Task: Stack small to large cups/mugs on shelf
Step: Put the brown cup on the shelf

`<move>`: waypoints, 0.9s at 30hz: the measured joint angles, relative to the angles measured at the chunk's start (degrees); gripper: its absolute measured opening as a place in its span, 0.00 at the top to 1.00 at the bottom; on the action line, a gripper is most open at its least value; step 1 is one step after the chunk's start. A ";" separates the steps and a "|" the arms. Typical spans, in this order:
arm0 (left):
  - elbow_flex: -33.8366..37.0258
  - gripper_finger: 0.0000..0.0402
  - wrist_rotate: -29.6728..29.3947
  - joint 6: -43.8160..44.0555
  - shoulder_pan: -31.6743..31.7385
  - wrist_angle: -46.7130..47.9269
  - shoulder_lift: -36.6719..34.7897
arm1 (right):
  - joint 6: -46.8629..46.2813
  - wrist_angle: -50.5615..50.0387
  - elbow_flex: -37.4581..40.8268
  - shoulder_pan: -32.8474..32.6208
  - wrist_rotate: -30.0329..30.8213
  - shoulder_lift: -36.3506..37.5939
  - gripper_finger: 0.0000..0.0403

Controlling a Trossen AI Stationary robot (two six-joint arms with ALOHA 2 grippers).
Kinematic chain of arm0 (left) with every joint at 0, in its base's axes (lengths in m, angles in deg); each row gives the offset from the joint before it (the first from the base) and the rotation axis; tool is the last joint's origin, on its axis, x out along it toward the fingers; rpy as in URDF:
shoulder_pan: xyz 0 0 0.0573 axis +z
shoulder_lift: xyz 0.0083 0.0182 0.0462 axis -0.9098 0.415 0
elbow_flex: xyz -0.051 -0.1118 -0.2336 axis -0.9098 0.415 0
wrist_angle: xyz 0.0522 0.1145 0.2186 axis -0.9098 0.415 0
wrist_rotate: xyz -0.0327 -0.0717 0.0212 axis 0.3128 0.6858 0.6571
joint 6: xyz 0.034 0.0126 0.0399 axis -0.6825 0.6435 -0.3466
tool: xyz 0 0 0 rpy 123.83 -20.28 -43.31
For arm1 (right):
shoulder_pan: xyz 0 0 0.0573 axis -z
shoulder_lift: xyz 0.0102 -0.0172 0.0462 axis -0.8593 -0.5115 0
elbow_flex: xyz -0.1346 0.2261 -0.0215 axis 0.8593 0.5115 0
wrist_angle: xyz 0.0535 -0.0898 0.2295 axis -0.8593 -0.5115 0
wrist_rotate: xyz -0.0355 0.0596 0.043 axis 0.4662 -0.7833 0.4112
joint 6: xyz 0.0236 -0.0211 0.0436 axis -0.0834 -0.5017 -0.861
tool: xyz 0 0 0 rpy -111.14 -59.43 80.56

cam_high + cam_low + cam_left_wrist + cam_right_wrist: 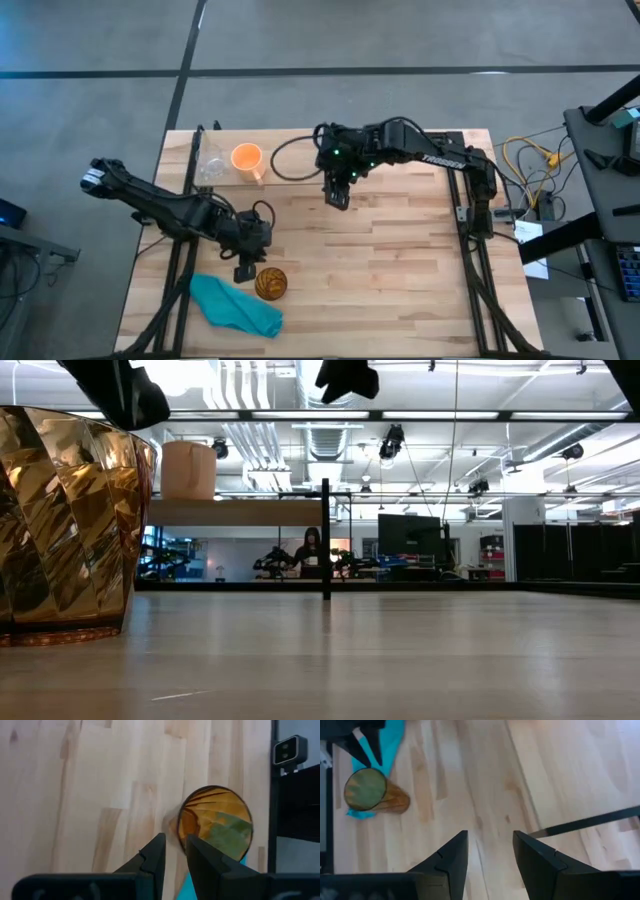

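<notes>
You are hovering the left tool (246,268), nearly closed and empty, beside the amber tumbler (271,283); next, open wider and straddle its rim.

Just ahead of my left gripper (175,860), the amber tumbler (216,822) stands upright, its rim off one fingertip; my narrow jaw gap faces bare wood beside it. Past the tumbler lies the teal cloth (235,305), touching its base. Below my right gripper (490,852), jaws parted, the tabletop (400,250) is bare. Behind it, the shelf (215,150) holds the orange mug (247,158) and clear cup (211,167), side by side.
</notes>
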 joint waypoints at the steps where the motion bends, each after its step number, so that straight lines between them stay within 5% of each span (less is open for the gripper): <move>1: 0.00 0.85 0.00 0.01 -0.38 -0.68 0.25 | -0.04 -0.02 0.00 -0.51 -0.02 0.00 0.63; 27: 0.02 0.85 1.17 4.77 -3.35 -6.61 10.08 | -2.88 -0.44 0.00 -5.32 0.20 0.00 0.63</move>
